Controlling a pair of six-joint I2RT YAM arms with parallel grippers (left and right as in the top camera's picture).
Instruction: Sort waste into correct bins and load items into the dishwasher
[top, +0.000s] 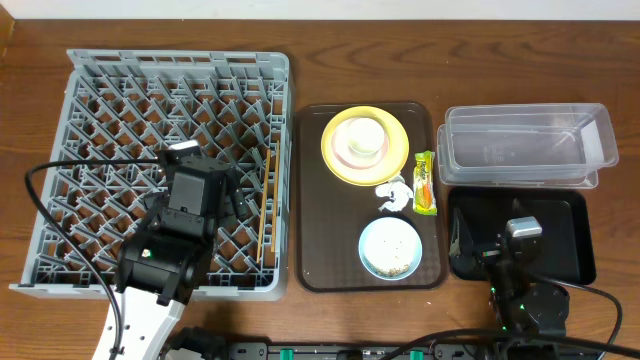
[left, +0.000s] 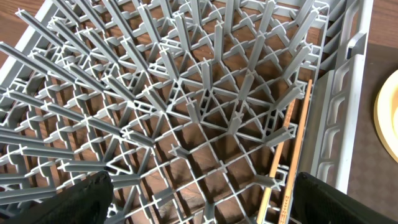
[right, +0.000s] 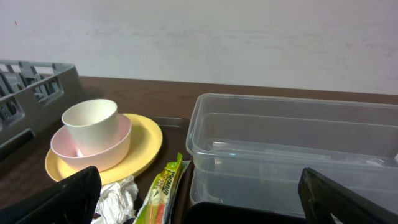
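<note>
Progress is judged early, from the layout alone.

- Dish rack (top: 150, 58) is seen filling the left of the overhead frame; nearly all its pegs are bare. The left gripper (left: 205, 202) is held low over the rack floor, fingers spread wide, nothing between them.
- Brown serving tray (top: 310, 230) is found at frame centre; most of the task's things are gathered on it.
- Clear tub (top: 520, 150), upper right, is seen with nothing in it; no waste has been sorted into it.
- Black tray (top: 570, 230), lower right, likewise holds no waste. The right gripper (right: 205, 199) is held above it, spread fully, nothing gripped.
- Yellow plate (top: 398, 165) is set at the top of the serving tray; not yet loaded.
- Light blue bowl (top: 364, 245) is set at the bottom of the serving tray; not yet loaded.
- Pink bowl (right: 93, 146) is stacked on the plate, with the cream cup (right: 91, 121) standing inside it; neither is loaded.
- Chopsticks (top: 266, 200) are laid along the rack's right-hand wall, the only items loaded; that step is judged done.
- Crumpled tissue (top: 393, 193) is left between plate and blue bowl; unsorted.
- Snack wrapper (top: 424, 183) is lying just right of the tissue, near the tray's right edge; unsorted.
- White specks (top: 392, 255) in the blue bowl are taken for food crumbs; to be emptied before that bowl is racked.

Left to do: all waste, and all the crockery.
</note>
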